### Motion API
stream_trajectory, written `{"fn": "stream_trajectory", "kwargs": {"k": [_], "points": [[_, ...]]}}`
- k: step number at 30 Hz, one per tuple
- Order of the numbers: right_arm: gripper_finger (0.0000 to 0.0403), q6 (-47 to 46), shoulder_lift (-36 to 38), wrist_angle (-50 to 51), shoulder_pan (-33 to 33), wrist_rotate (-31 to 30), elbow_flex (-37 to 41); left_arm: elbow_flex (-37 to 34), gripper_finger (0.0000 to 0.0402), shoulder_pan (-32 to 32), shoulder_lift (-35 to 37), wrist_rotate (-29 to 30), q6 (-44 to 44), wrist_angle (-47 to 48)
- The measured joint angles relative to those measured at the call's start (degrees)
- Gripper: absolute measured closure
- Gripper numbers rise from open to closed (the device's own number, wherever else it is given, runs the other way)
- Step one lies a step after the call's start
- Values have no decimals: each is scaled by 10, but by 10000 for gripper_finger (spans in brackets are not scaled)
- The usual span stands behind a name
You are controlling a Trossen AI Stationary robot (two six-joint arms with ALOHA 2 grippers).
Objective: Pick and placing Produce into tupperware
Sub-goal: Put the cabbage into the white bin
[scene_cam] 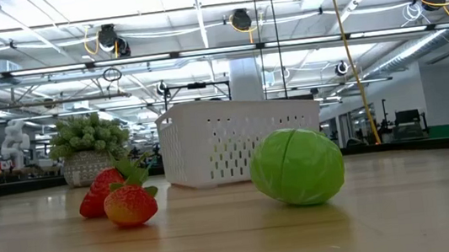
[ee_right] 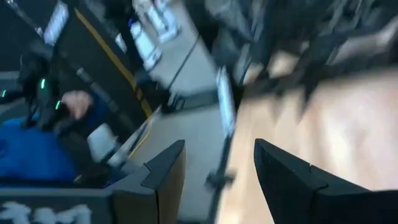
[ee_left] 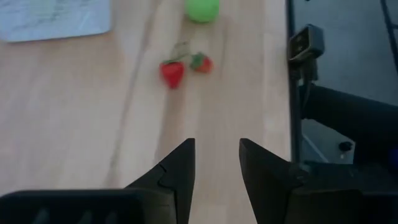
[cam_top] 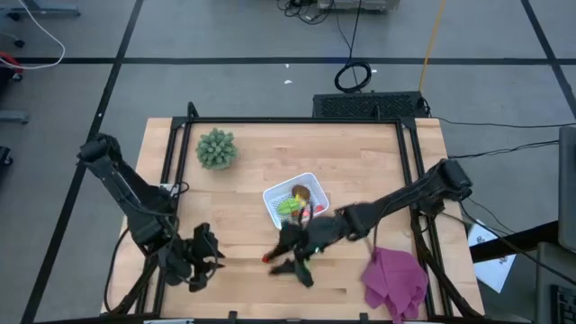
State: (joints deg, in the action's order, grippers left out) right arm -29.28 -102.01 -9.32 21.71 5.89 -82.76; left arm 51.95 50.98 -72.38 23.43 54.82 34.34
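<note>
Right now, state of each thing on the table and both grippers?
tupperware: upright, open, some produce inside.
strawberries: out on the table, touching each other.
green round piece: on the table, outside tupperware.
left gripper: jaws apart, empty, near table edge.
right gripper: jaws apart, empty.
purple cloth: crumpled.

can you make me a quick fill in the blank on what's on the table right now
1. The white perforated plastic container stands ___ the two red toy strawberries in the low view.
2. The round toy cabbage is coloured ___.
3. The crumpled purple cloth lies near the ___ arm.
4. The left gripper holds ___.

Missing words: behind; green; right; nothing
</note>
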Motion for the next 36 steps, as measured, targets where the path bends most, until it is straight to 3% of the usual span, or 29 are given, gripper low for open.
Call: {"fn": "stream_trajectory", "kwargs": {"k": [7, 13, 25, 36], "points": [[223, 125, 130, 5, -33, -48, 0, 15, 275, -58, -61, -19, -76, -66], [223, 182, 207, 17, -33, -62, 0, 103, 275, -154, -148, -90, -190, -64], [223, 187, 228, 98, -29, -61, 0, 360, 275, -242, -367, -177, -330, 106], [223, 276, 259, 75, -28, -63, 0, 393, 274, -261, -409, -219, -363, 73]]}}
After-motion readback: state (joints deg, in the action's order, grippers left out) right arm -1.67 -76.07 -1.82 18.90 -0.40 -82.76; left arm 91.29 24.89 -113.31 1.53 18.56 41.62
